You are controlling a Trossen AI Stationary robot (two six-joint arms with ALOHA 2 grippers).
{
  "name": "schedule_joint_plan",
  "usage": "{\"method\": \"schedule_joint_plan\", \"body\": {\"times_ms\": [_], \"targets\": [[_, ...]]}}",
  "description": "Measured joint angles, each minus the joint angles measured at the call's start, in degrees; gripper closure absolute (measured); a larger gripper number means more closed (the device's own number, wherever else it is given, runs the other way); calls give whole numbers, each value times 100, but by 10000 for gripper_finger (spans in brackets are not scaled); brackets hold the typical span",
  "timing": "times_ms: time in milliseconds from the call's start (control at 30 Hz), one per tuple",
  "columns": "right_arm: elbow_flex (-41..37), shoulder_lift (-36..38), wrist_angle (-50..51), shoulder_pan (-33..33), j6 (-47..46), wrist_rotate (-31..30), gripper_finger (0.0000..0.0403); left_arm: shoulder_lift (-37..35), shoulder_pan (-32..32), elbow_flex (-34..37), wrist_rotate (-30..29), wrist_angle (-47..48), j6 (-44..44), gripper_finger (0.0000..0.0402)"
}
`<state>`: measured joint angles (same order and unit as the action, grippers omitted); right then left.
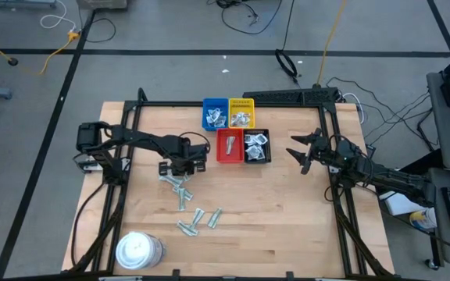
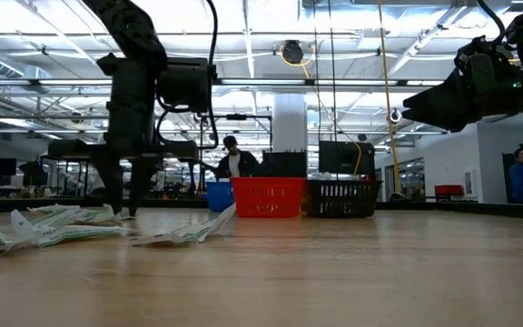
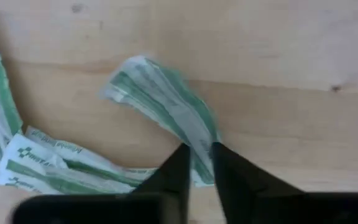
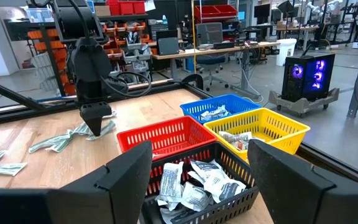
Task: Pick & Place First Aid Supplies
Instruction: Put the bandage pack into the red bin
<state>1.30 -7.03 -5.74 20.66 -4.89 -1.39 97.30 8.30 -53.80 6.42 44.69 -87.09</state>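
left pincer (image 3: 197,163) clenched on a green-striped packet (image 3: 166,99) by its very edge; risk of slipping when lifted; right pincer (image 4: 194,165) released.

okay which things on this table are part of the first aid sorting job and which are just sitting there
Part of the job: green-striped packets, one pinched by the left gripper; blue, yellow, red and black trays.

Just sitting: white tub; right gripper, waiting open.

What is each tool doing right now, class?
Left tool: closed on a green-striped packet on the table.
Right tool: open, empty, near the baskets.
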Motion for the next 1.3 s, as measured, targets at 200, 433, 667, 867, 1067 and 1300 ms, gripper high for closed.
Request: {"method": "schedule_joint_plan", "body": {"times_ms": [200, 433, 667, 867, 1067, 1300], "targets": [[-1, 1, 1, 0, 1, 0, 143, 0, -12, -2, 17, -166, 407, 393], [-2, 0, 0, -1, 0, 0, 140, -214, 41, 0, 159, -108, 448, 397], [0, 1, 0, -1, 0, 0, 141, -840, 103, -2, 114, 256, 448, 400], [-1, -1, 2, -1, 1, 0, 144, -1380, 100, -8, 127, 583, 446, 400], [0, 1, 2, -1, 0, 0, 143, -1792, 187, -5, 211, 842, 475, 400], [0, -1, 0, -1, 0, 0, 141, -1851, 292, -157, 395, 972, 575, 401]]}}
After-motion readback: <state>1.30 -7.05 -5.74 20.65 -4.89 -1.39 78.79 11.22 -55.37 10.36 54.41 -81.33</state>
